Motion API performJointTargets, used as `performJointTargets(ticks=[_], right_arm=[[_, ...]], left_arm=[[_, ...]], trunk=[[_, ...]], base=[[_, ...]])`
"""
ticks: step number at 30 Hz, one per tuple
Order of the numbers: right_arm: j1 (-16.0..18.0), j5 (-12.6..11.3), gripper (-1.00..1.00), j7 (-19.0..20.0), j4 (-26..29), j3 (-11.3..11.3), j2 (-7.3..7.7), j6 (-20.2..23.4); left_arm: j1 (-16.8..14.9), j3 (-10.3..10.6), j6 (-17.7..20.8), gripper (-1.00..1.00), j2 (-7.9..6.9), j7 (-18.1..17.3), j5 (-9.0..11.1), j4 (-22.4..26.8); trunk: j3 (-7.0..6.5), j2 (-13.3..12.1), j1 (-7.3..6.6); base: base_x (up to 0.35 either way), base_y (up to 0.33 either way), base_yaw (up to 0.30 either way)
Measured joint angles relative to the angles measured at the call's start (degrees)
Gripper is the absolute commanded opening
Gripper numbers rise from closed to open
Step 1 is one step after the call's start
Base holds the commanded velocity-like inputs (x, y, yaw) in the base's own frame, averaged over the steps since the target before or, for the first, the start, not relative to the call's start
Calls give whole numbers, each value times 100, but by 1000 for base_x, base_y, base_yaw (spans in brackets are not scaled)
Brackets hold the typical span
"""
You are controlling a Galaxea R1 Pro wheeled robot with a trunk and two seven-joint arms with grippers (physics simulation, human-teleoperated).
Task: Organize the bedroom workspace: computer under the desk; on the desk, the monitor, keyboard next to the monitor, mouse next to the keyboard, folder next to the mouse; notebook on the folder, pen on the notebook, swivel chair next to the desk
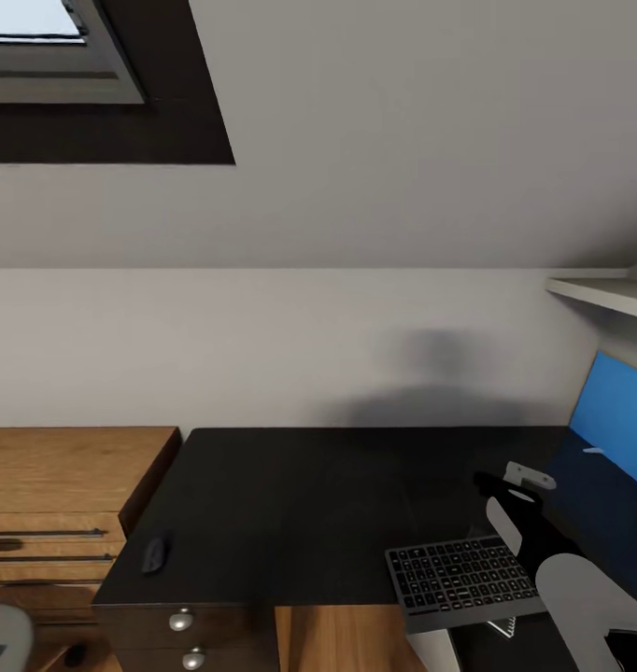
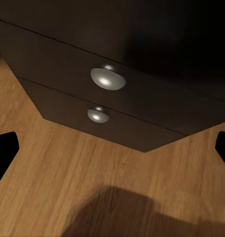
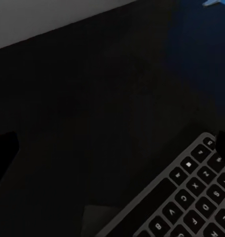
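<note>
The right gripper (image 1: 516, 485) sits at about 4 o'clock in the head view, above the desk (image 1: 337, 504), with the keyboard (image 1: 463, 579) just beneath and in front of it. Its fingers do not clamp the keyboard; in the right wrist view the dark fingertips (image 3: 3, 153) stand wide apart at the frame edges, with the keyboard (image 3: 191, 202) running between them. One keyboard shows: its long axis runs roughly 9 to 3 o'clock, slightly tilted, and its near edge overhangs the desk's front edge. The left gripper (image 2: 112, 148) has its fingers spread, holding nothing, facing the desk's drawer fronts with two round silver knobs (image 2: 108, 78) over the wooden floor (image 2: 92, 173). One mouse (image 1: 155, 553) lies on the desk at 8 o'clock, near the left front corner, its long axis pointing about 12 to 6 o'clock. A light wooden cabinet (image 1: 66, 485) stands just beside the desk's left end. A blue panel (image 1: 617, 411) rises at 3 o'clock.
</note>
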State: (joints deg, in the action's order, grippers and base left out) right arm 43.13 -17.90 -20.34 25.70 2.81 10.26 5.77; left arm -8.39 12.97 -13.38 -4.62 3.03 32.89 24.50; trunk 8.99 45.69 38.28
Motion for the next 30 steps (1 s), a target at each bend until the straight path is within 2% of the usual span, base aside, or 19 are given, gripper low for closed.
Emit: performJointTargets(ticks=[20, 26, 30], right_arm=[[0, 14, 100, -28, -6, -32, -31, 5], [0, 14, 100, -27, -8, -55, -43, 449], [0, 21, 100, -42, -8, -57, -50, 545]], left_arm=[[0, 7, -8, 100, -7, -16, -6, 0], [0, 9, -8, 100, -7, -16, -7, 0], [0, 7, -14, 100, -7, -17, -7, 0]], trunk=[[360, 803, 440], [468, 1044, 572], [540, 1205, 660]], base=[[0, 0, 0], [0, 0, 0], [0, 0, 0]])
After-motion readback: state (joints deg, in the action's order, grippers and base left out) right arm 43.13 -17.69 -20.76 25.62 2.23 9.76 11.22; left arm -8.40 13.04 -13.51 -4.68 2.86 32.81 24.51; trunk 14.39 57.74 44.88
